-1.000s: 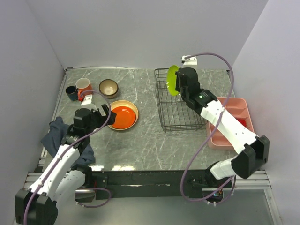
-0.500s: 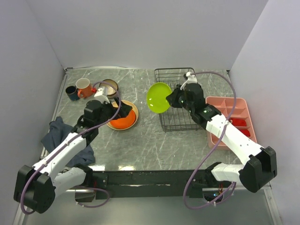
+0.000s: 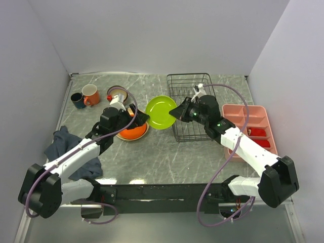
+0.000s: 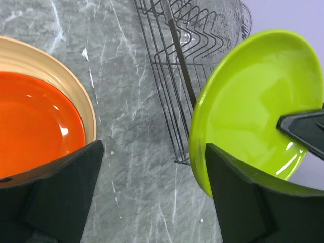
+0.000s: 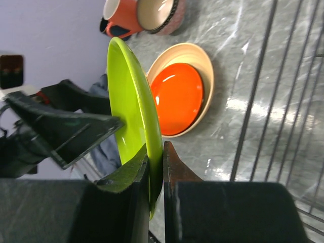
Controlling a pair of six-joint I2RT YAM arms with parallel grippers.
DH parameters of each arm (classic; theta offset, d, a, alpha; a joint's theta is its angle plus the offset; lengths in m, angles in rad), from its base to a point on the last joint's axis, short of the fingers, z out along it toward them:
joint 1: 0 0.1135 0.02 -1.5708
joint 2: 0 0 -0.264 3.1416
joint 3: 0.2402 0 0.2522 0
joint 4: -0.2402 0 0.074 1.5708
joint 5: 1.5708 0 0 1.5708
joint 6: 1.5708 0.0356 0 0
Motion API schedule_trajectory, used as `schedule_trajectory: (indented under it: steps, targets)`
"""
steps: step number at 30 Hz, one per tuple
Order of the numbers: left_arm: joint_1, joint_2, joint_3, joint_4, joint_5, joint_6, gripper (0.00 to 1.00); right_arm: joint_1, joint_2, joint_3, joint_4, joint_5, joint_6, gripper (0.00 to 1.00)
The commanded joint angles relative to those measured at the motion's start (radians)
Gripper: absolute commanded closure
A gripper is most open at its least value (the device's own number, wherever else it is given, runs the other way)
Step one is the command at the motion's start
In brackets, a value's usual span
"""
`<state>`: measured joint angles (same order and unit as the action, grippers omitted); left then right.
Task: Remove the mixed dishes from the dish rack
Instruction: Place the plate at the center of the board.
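Observation:
My right gripper [image 3: 177, 112] [image 5: 162, 147] is shut on the rim of a green plate [image 3: 162, 112] [image 5: 129, 101] and holds it above the table, left of the black wire dish rack [image 3: 177, 134] [image 4: 172, 61]. My left gripper [image 3: 139, 119] [image 4: 153, 147] is open at the plate's left edge; the green plate [image 4: 258, 101] stands just inside its right finger [image 4: 253, 202]. An orange-red plate [image 3: 132, 132] [image 4: 30, 126] lies on a tan plate [image 4: 66, 86] under the left gripper. An orange mug [image 3: 91, 94], a dark-blue cup [image 3: 77, 99] and a bowl [image 3: 117, 91] stand at the back left.
A pink divided tray [image 3: 253, 114] with red items [image 3: 258, 131] lies right of the rack. A blue-grey cloth [image 3: 63, 144] lies at the left edge. A clear glass dish shows in the rack. Walls close in the left, back and right.
My right gripper has carried the green plate out of the rack and leftwards over the table. My left gripper has moved right over the orange-red plate to meet it.

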<state>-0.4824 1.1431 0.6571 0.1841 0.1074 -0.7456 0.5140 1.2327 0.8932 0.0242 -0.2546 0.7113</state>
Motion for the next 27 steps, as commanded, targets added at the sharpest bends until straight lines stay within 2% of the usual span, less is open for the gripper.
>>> schedule_trajectory:
  steps: [1, 5, 8, 9, 11, 12, 14, 15, 18, 19, 21, 22, 25, 27]
  targets:
    - [-0.007, 0.018, 0.016, 0.071, -0.005, -0.060, 0.20, -0.006, 0.002, -0.002, 0.114, -0.077, 0.050, 0.98]
    - [-0.010, 0.033, 0.001, 0.109, 0.024, -0.093, 0.29, -0.006, 0.013, -0.010, 0.149, -0.106, 0.073, 0.98]
    - [-0.012, 0.040, -0.017, 0.139, 0.046, -0.126, 0.48, -0.006, 0.025, -0.016, 0.170, -0.126, 0.093, 0.97]
    - [-0.012, 0.038, -0.030, 0.159, 0.049, -0.132, 0.64, -0.006, 0.028, -0.019, 0.174, -0.129, 0.097, 0.97]
    - [-0.012, 0.035, -0.036, 0.172, 0.060, -0.147, 0.74, -0.006, 0.030, -0.023, 0.183, -0.133, 0.103, 0.97]
    - [-0.012, 0.037, -0.040, 0.178, 0.063, -0.149, 0.89, -0.006, 0.030, -0.026, 0.183, -0.133, 0.102, 0.97]
    - [-0.012, 0.032, -0.043, 0.178, 0.066, -0.150, 0.99, -0.006, 0.028, -0.030, 0.178, -0.132, 0.102, 0.95]
    - [-0.012, 0.030, -0.048, 0.173, 0.063, -0.152, 0.99, -0.006, 0.030, -0.030, 0.175, -0.126, 0.097, 0.94]
    - [-0.012, 0.011, -0.056, 0.160, 0.034, -0.149, 0.99, -0.006, 0.025, -0.033, 0.160, -0.111, 0.086, 0.77]
    - [-0.010, -0.003, -0.057, 0.143, 0.025, -0.135, 0.99, -0.008, 0.019, -0.033, 0.148, -0.104, 0.083, 0.63]
    - [-0.005, -0.025, -0.056, 0.118, -0.011, -0.120, 0.99, -0.008, 0.011, -0.030, 0.132, -0.088, 0.064, 0.49]
    - [-0.004, -0.032, -0.056, 0.097, -0.023, -0.104, 0.99, -0.006, 0.004, -0.027, 0.113, -0.066, 0.056, 0.35]
    - [0.019, -0.065, -0.059, 0.066, -0.051, -0.080, 0.99, -0.008, -0.012, -0.013, 0.063, -0.022, 0.021, 0.14]
    - [0.051, -0.086, -0.069, 0.040, -0.060, -0.074, 0.99, -0.008, -0.022, 0.001, 0.037, 0.008, -0.010, 0.07]
